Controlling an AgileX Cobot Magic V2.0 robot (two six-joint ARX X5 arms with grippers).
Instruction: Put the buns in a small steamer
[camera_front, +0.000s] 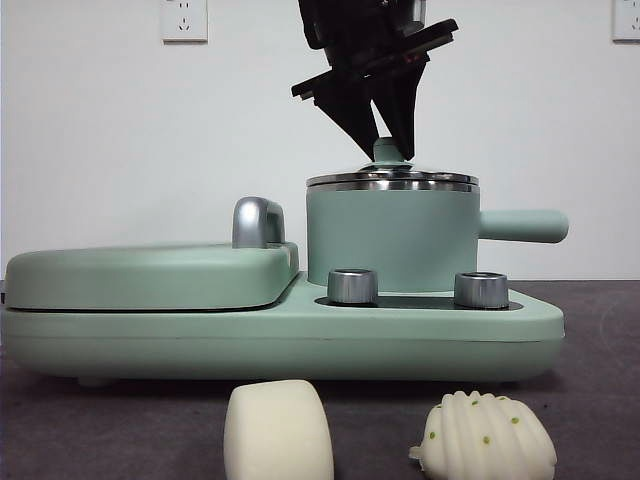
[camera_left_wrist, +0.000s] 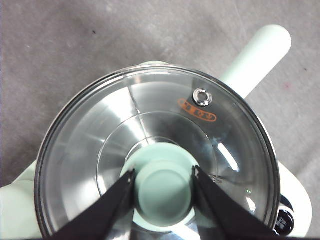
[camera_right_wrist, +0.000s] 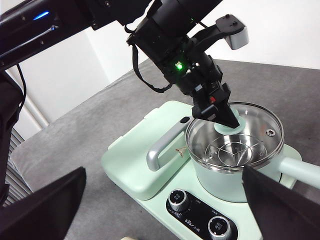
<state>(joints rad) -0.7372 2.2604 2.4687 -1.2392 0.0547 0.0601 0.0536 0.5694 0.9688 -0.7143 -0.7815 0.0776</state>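
The small steamer (camera_front: 390, 240) stands on the right half of the mint-green appliance, its glass lid (camera_front: 392, 181) resting on the steel rim. My left gripper (camera_front: 392, 150) comes down from above and is shut on the lid's green knob (camera_left_wrist: 164, 192), one jaw pressed against each side. Both buns lie on the table in front of the appliance: the smooth bun (camera_front: 278, 430) towards the left and the ribbed, green-specked bun (camera_front: 487, 438) towards the right. My right gripper (camera_right_wrist: 165, 210) hovers open, high above the front of the appliance and away from the steamer (camera_right_wrist: 235, 170).
The flat hinged griddle lid (camera_front: 150, 275) with its steel handle (camera_front: 257, 222) fills the appliance's left half. Two steel dials (camera_front: 352, 285) (camera_front: 481, 289) sit in front of the pot. The pot's straight handle (camera_front: 523, 226) sticks out to the right.
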